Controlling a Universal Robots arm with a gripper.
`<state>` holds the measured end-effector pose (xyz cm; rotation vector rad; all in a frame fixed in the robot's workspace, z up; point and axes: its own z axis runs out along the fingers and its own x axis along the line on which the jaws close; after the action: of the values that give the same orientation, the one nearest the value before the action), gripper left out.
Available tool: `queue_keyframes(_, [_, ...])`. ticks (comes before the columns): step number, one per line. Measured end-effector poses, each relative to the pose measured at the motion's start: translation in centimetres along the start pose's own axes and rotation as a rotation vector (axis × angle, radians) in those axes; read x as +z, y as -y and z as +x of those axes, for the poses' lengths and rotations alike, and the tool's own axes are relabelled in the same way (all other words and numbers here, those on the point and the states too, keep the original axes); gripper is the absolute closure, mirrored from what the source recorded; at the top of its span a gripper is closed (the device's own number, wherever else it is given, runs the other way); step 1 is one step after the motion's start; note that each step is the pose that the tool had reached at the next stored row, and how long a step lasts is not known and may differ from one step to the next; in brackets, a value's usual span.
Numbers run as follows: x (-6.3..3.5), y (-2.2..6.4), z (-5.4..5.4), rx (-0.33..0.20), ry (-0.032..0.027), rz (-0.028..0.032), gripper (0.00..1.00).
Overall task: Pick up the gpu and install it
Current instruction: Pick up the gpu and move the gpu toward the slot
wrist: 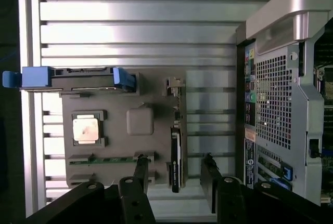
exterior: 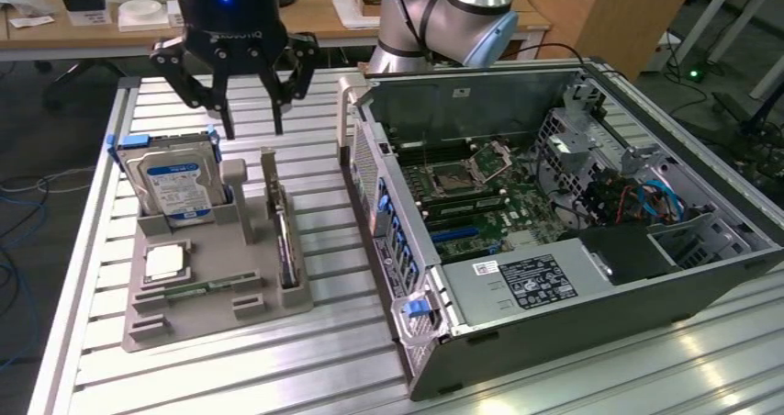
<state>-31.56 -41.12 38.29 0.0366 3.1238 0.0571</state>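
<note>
The gripper point(exterior: 253, 126) hangs over the computer-case side of a grey holder tray point(exterior: 208, 328) on the slatted aluminium table point(exterior: 307, 364). Its 2 fingers stand well apart, jaws wide, and nothing is held between them.

The gpu point(exterior: 285, 245) stands on its long edge in a slot along the tray's side nearest the computer case point(exterior: 552, 277). In the exterior view it lies at about 6 o'clock from the fingertips, a touch toward 5. Its metal end bracket is at the end closer to the gripper and the dark body runs away toward the near edge of the tray. No contact shows; the fingertips are above the card and clear of it.

Looking down from the wrist view, the gpu point(wrist: 176, 161) appears edge-on as a thin dark strip. The gripper point(wrist: 174, 174) straddles it: one of the fingers point(wrist: 140, 171) is to one side of the card and the other to the far side, so the strip runs almost midway through the gap.

The hard drive point(exterior: 178, 181) with the blue-white label stands upright in the tray at about 8 o'clock from the gripper in the exterior view. The processor chip point(exterior: 165, 261) lies flat at 9 o'clock from the gpu, and the narrow memory stick point(exterior: 202, 291) sits at 8 o'clock from it.

The case lies open on its side at 3 o'clock from the tray, just beside it, its motherboard point(exterior: 478, 199) exposed.
</note>
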Motion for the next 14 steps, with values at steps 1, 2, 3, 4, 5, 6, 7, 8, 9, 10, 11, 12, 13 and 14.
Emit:
queue_keyframes(1, [0.02, 0.06, 0.0, -0.001, -0.0001, 0.0007, 0.47])
queue_keyframes(2, [0.05, 0.11, 0.0, -0.003, -0.0001, 0.0012, 0.47])
queue_keyframes(3, [0.07, 0.16, 0.0, -0.004, -0.0001, 0.0018, 0.47])
queue_keyframes(4, [0.09, 0.22, 0.0, -0.006, -0.0003, 0.0024, 0.47])
queue_keyframes(5, [0.12, 0.28, 0.0, -0.007, -0.0004, 0.0028, 0.47])
queue_keyframes(6, [0.14, 0.35, 0.0, -0.009, -0.0004, 0.0032, 0.47])
queue_keyframes(7, [0.18, 0.42, 0.0, -0.011, -0.0004, 0.0034, 0.47])
queue_keyframes(8, [0.21, 0.47, -0.01, -0.012, -0.0004, 0.0035, 0.47])
queue_keyframes(9, [0.25, 0.53, -0.01, -0.014, -0.0004, 0.0037, 0.47])
queue_keyframes(10, [0.29, 0.58, -0.01, -0.016, -0.0005, 0.0038, 0.47])
queue_keyframes(11, [0.34, 0.63, -0.01, -0.018, -0.0006, 0.0038, 0.47])
queue_keyframes(12, [0.38, 0.67, 0.0, -0.02, -0.0008, 0.0039, 0.47])
queue_keyframes(13, [0.43, 0.69, 0.0, -0.022, -0.0009, 0.004, 0.47])
queue_keyframes(14, [0.48, 0.71, 0.0, -0.023, -0.0008, 0.0039, 0.47])
